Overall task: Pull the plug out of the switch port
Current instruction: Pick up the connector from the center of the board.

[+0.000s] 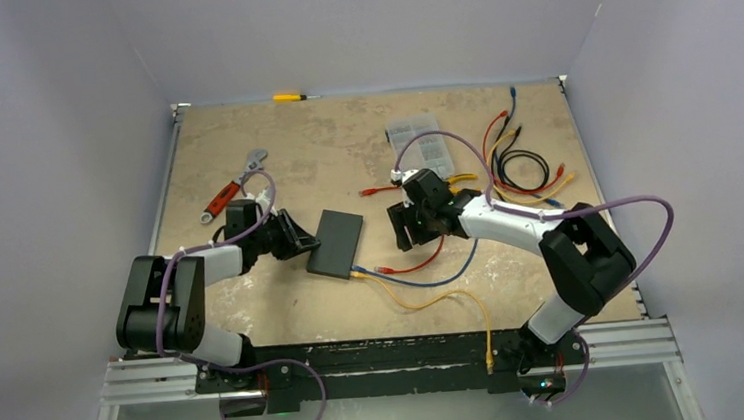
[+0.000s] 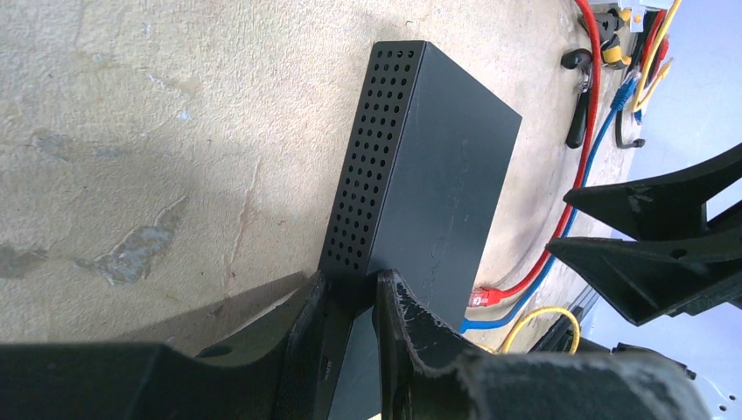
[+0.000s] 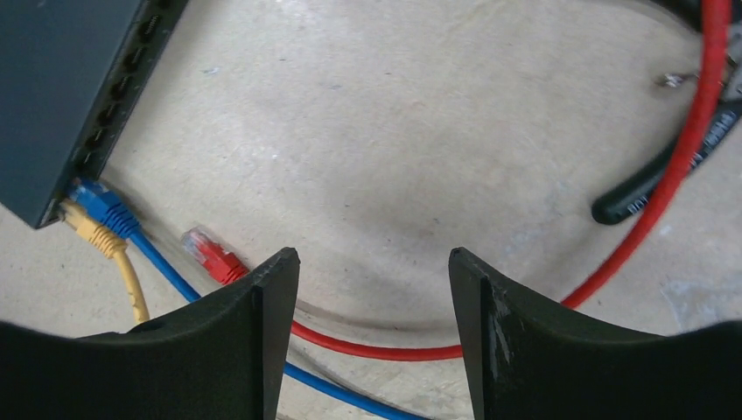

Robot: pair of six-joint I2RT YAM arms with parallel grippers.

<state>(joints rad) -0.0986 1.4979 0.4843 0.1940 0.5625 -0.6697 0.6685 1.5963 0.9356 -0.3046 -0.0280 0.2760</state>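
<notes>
The switch [image 1: 336,243] is a flat black box lying on the table. My left gripper [image 1: 302,241] is shut on its left edge, one finger under the switch and one on the top face. A blue plug [image 3: 105,206] and a yellow plug [image 3: 92,232] sit in the end ports of the switch [image 3: 52,87]. A red plug [image 3: 210,254] lies loose on the table just off the port row, touching no port. My right gripper [image 3: 374,258] hangs open over the red cable [image 3: 420,350], holding nothing.
A clear organiser box [image 1: 418,144] and a tangle of spare cables [image 1: 525,163] lie at the back right. A red-handled wrench [image 1: 231,191] is at the back left, a yellow screwdriver [image 1: 289,97] by the far wall. A yellow cable [image 1: 455,299] runs to the near edge.
</notes>
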